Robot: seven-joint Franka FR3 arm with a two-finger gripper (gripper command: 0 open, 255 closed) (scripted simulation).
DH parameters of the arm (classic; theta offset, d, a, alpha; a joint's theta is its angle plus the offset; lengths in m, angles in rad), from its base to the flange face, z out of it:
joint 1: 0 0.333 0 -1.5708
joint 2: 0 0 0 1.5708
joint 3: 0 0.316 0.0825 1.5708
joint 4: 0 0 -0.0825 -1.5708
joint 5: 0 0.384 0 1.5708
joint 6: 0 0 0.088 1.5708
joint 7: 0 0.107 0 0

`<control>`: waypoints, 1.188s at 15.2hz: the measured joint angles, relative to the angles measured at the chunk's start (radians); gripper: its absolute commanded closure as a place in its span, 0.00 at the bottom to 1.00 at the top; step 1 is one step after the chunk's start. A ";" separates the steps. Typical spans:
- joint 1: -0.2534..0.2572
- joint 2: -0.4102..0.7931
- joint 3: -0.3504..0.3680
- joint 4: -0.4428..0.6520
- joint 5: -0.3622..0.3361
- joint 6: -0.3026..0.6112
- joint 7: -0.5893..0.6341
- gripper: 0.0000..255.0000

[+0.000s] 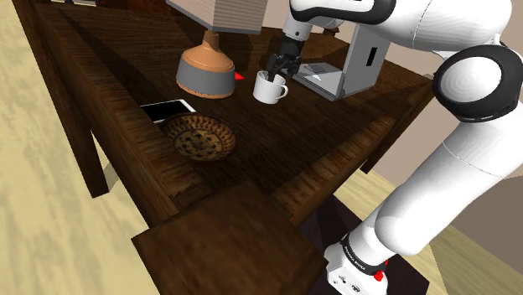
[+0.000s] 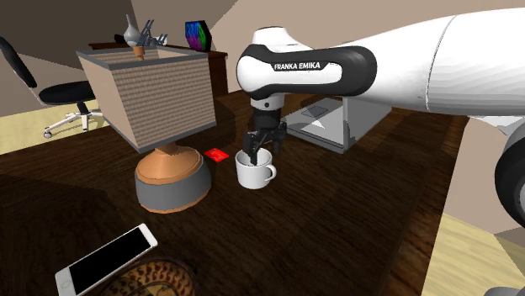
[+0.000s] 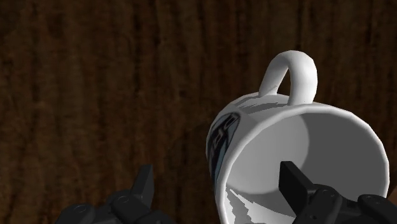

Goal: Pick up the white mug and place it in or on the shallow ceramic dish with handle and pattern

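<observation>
The white mug (image 1: 270,90) (image 2: 254,172) (image 3: 299,153) stands upright on the dark wooden table (image 1: 285,151), with a dark print on its side and its handle turned away from the lamp. My gripper (image 1: 275,70) (image 2: 259,150) (image 3: 216,177) hangs over its rim, open. One finger (image 3: 294,186) reaches inside the cup, while the other (image 3: 144,186) is outside and clear of the wall. The patterned brown dish (image 1: 199,137) (image 2: 160,279) lies nearer the table's front edge, to the shoulder view's lower left of the mug.
A lamp with a brown and grey base (image 1: 207,71) (image 2: 171,181) stands close beside the mug. A smartphone (image 1: 168,109) (image 2: 105,262) lies next to the dish. A grey laptop (image 1: 352,59) (image 2: 324,122) sits behind the mug, and a small red object (image 2: 219,154) lies between lamp and mug.
</observation>
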 measured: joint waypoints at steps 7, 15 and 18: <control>0.000 0.000 0.000 0.000 0.000 0.000 0.000 1.00; -0.001 0.009 -0.001 0.064 0.001 -0.055 0.001 1.00; -0.001 0.010 -0.001 0.104 0.001 -0.094 0.002 1.00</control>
